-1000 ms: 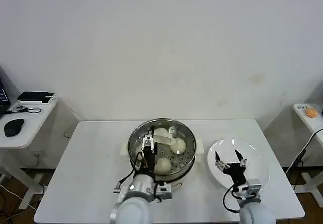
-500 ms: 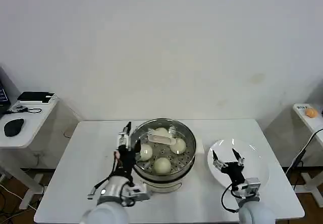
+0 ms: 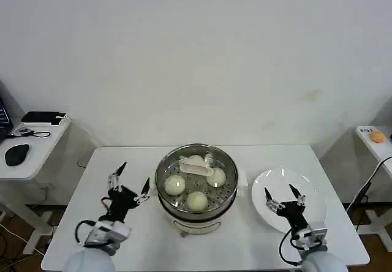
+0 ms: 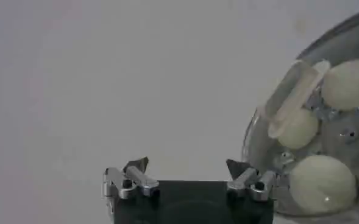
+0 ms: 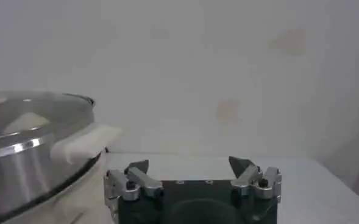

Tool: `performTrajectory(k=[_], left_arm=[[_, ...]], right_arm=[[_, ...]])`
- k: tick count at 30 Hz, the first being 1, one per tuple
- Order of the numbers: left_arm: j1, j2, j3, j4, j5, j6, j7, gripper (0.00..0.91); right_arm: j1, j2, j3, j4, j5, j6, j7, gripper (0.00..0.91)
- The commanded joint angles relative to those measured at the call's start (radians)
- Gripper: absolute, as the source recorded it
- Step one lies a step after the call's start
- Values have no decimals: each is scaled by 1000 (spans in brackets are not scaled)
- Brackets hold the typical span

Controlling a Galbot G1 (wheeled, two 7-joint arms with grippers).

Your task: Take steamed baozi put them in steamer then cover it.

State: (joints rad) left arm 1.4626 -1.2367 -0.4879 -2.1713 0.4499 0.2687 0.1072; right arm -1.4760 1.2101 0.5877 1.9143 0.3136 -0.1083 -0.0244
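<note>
White table (image 3: pixel 122 168) under me, one steel steamer (image 3: pixel 196 207) at its middle with glass cover (image 3: pixel 196 162) on, four baozi (image 3: pixel 196 201) inside, one white plate (image 3: pixel 312 189) beside it, my left gripper (image 3: pixel 129 187) spread apart over bare table, my right gripper (image 3: pixel 285 197) spread apart above the plate

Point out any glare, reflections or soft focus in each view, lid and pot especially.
Head view: even lighting, faint shadows; the glass lid sits on the pot with small glints, and the buns read clearly through it.
Left wrist view: buns look soft through the lid's glass; the open left gripper is sharp.
Right wrist view: bright streak on the pot's steel wall; the open right gripper is crisp.
</note>
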Motion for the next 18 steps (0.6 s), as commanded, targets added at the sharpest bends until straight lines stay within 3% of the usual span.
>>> performTrajectory(k=[1, 3, 18], left_arm=[[100, -10, -174, 138, -387, -157, -74, 907], [105, -13, -180, 135, -392, -157, -72, 907], [136, -15, -204, 111, -439, -154, -61, 907]], right_arm=[[-61, -40, 20, 36, 40, -3, -1, 907], [-56, -36, 15, 40, 71, -11, 5, 907], [-46, -34, 5, 11, 50, 4, 10, 907]])
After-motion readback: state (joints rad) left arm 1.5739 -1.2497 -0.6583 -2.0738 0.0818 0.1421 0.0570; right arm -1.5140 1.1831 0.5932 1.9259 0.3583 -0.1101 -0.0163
